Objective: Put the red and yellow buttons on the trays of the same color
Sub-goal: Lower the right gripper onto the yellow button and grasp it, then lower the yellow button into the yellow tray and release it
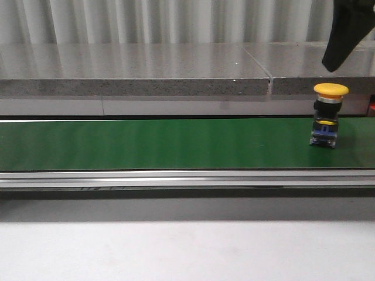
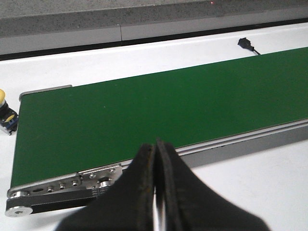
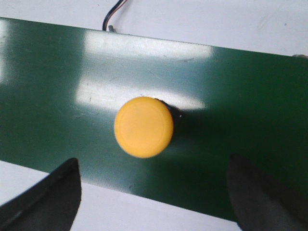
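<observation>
The yellow button stands upright on the green belt, right under the right gripper. Its fingers are wide apart and hold nothing. The left gripper is pressed closed and empty, far from the button. No trays or red button show clearly, so nothing looks sorted yet.

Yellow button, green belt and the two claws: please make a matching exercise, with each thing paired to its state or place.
Things:
1. yellow button
2. green belt
3. left claw
4. right claw

States:
A. fingers closed together
B. open, above the button
C. upright at the belt's right end
D. carries a single item

Pairs: 1-C, 2-D, 3-A, 4-B
</observation>
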You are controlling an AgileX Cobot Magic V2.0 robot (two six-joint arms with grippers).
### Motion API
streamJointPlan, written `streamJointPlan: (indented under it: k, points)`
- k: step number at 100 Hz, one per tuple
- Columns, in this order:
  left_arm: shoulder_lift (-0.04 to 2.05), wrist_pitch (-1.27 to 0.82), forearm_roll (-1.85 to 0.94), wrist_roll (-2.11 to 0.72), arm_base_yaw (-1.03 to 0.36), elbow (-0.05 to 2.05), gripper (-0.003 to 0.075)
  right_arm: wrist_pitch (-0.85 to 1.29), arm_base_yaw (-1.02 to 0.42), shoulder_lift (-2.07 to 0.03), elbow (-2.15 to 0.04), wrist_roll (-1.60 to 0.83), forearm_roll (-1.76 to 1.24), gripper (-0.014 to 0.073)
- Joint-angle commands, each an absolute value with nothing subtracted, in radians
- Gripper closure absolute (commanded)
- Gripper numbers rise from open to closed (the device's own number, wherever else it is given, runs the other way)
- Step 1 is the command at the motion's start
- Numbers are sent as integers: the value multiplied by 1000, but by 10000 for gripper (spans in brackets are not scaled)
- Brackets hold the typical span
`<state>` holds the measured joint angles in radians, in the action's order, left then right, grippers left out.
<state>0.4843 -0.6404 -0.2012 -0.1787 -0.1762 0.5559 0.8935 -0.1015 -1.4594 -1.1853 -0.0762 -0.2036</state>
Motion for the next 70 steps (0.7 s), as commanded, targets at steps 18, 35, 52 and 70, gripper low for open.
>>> streamJointPlan:
  k: [18,35,52,70]
  points:
    - [489,-578,-221,-180,-186,583,741,868,-102,-1558,-1255,-98,-184,-11]
    - [489,-578,-221,-180,-186,583,741,855,-102,-1572,-1255,-98,-157,157]
    - [489,-578,-221,-180,-186,583,741,844,-102,-1571,-1255,-98,-154,387]
    - [489,-578,-221,-180,-186,583,741,824,-101,-1544,-1256,-96,-154,388]
